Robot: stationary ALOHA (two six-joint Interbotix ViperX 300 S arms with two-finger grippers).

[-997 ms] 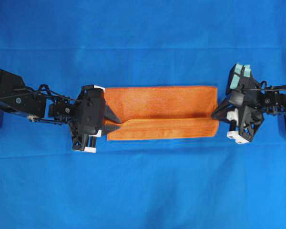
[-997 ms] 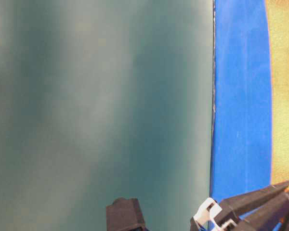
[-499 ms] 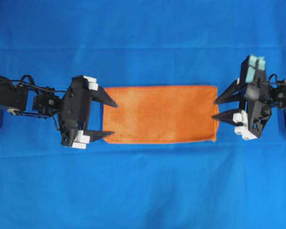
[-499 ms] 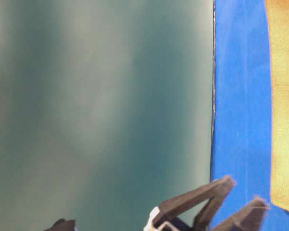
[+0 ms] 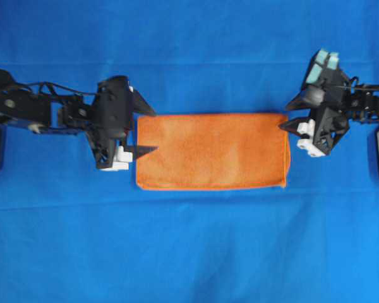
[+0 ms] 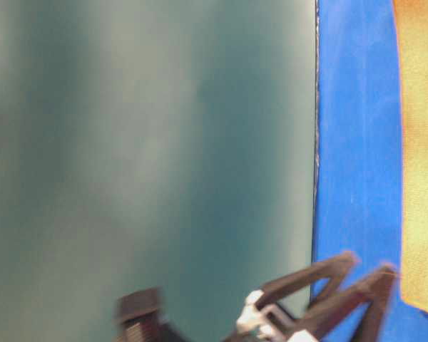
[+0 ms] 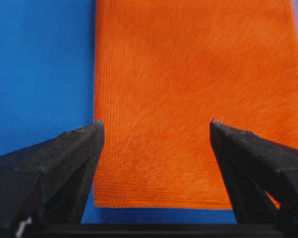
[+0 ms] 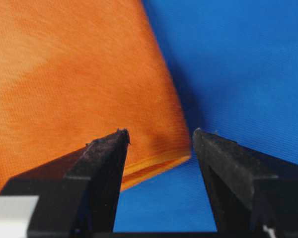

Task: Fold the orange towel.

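Blue cloth (image 5: 189, 252) covers the counter edge to edge in the overhead view. Faint horizontal crease runs across it toward the far edge; otherwise lies flat, slight ripples near the near edge. Table-level view is turned on its side: cloth's edge (image 6: 316, 142) shows as a straight line against a blurred grey-green backdrop (image 6: 143, 142). Both wrist views show the same blue cloth, fine weave visible.

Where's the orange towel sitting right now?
In the overhead view the orange towel lies flat mid-table on the blue tablecloth, between the open left gripper and open right gripper.
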